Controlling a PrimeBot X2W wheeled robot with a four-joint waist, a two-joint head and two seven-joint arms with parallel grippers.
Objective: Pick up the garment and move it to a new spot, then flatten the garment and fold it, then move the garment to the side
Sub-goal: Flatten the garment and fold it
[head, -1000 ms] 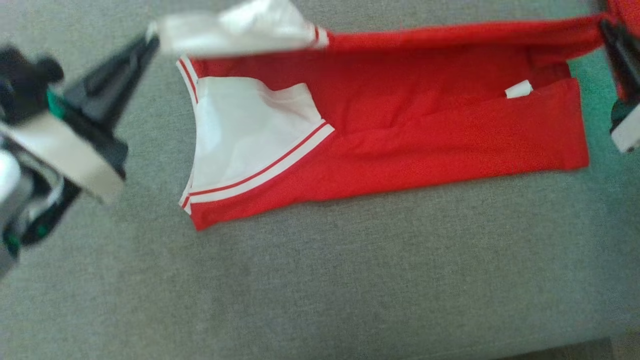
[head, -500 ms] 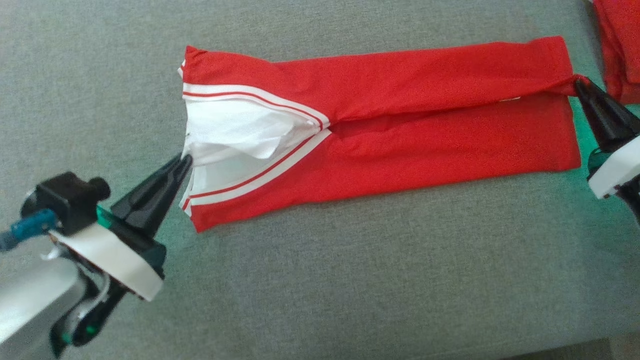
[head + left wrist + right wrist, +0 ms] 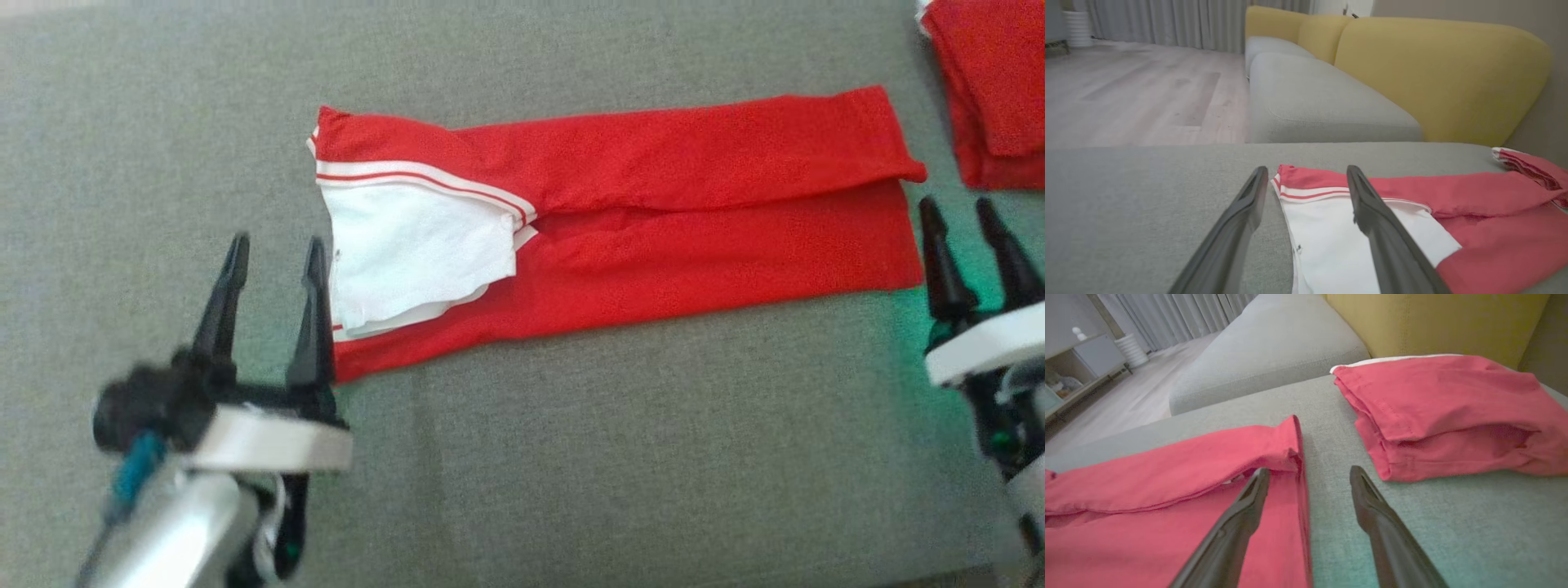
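A red garment (image 3: 669, 204) with white panels and striped trim lies folded lengthwise into a long strip on the grey cushion (image 3: 571, 457). It also appears as the red garment (image 3: 1453, 196) and the red garment (image 3: 1167, 469) in the wrist views. My left gripper (image 3: 275, 245) is open beside the white end, one finger over the cloth's edge, holding nothing. My right gripper (image 3: 955, 208) is open just off the strip's right end, empty. In their own views, the left gripper (image 3: 1306, 171) and right gripper (image 3: 1308, 473) both show spread fingers.
A second red garment (image 3: 988, 90), folded, lies at the far right of the cushion, also seen as the folded pile (image 3: 1445, 412). Yellow sofa backs (image 3: 1437, 77) rise behind. Another grey seat (image 3: 1314, 102) and wooden floor (image 3: 1135, 94) lie beyond the cushion's far edge.
Both grippers let go of the garment and opened, drawing back toward me. The upper flap now lies flat over the lower half. The camera shifted slightly.
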